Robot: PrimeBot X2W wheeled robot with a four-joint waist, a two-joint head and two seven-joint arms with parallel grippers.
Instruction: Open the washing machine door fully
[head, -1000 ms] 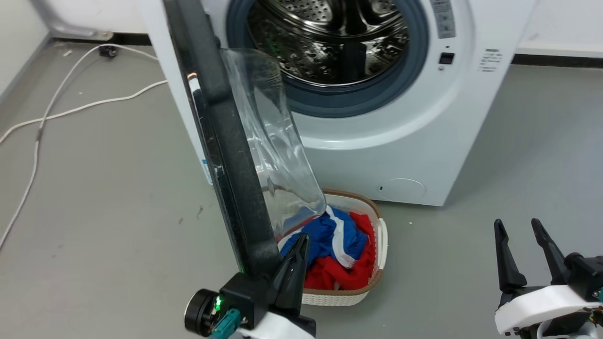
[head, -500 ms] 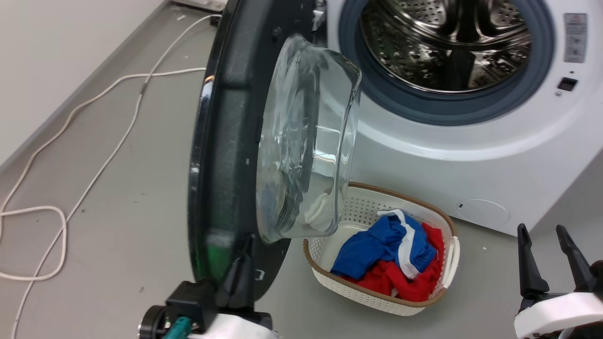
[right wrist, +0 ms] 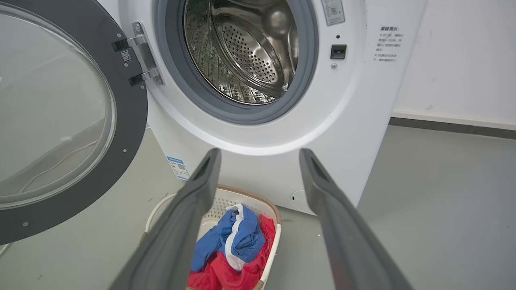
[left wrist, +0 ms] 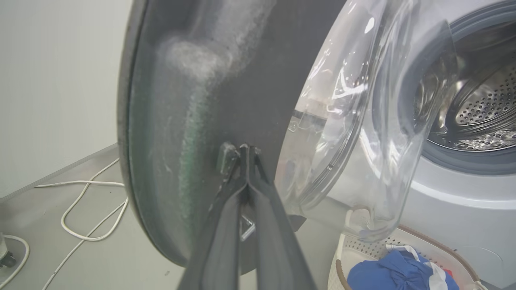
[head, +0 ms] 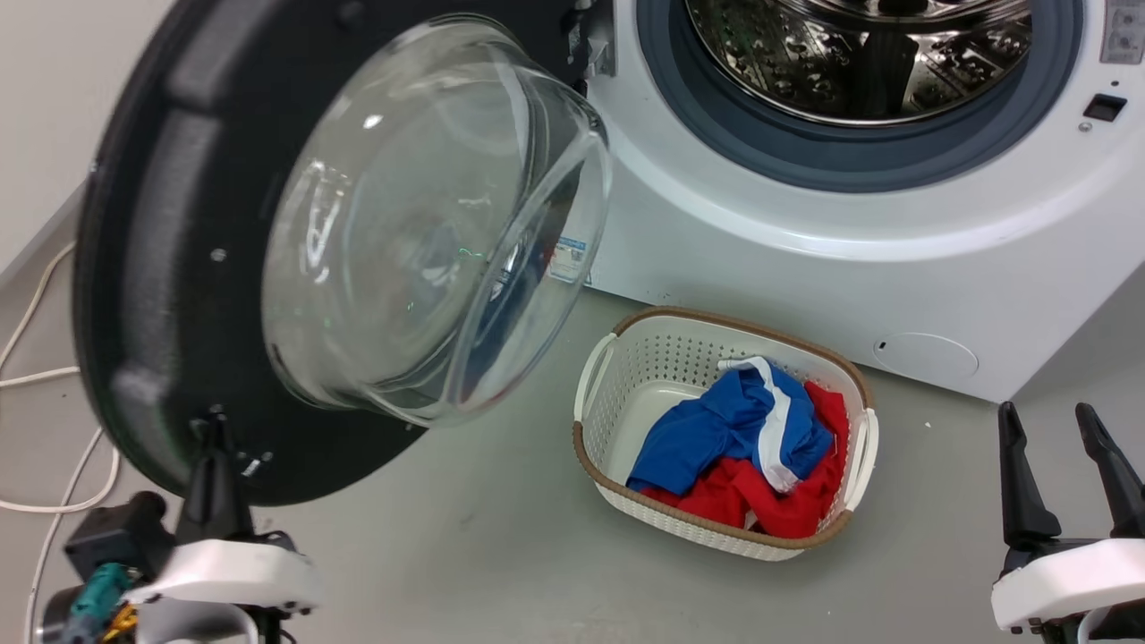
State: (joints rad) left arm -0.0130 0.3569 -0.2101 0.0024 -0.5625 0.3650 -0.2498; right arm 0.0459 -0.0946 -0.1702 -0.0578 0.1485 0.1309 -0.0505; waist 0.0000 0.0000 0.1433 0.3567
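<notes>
The washing machine door is a big black disc with a bulging clear glass bowl, swung out wide to the left of the white machine. It hangs on hinges at the opening's left edge. My left gripper is shut, its tips pressed against the door's inner face low down near the rim. The left wrist view shows the two fingers closed together beside a small tab on the door. My right gripper is open at the lower right, holding nothing, and points at the machine front.
A white basket with blue and red clothes stands on the grey floor before the machine. The steel drum is open behind a grey rubber ring. White cable loops on the floor at left, near a wall.
The door has swung much further open to the left, from edge-on to showing its inner face. My left gripper has gone left with it. The head camera shifted; the right gripper stayed open.
</notes>
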